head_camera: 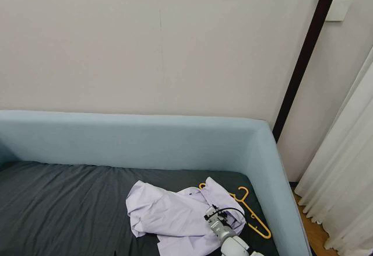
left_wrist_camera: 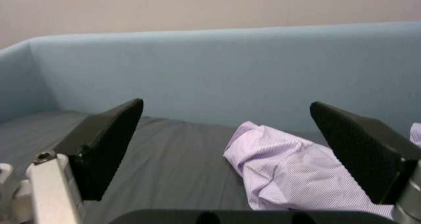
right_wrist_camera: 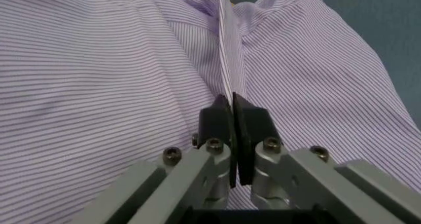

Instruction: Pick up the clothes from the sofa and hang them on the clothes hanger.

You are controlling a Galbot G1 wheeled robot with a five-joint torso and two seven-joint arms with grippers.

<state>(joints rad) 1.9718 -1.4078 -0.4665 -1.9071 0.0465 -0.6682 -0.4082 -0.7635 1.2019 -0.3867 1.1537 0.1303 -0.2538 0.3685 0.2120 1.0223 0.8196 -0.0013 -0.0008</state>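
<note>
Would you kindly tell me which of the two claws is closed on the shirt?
The right claw, pinched shut on the lilac striped shirt; the left claw gapes wide open, holding nothing.

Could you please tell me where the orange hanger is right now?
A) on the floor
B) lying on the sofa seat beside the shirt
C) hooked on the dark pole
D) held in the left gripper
B: the head view shows the orange hanger lying flat on the dark sofa seat, one end tucked under the lilac shirt.
</note>
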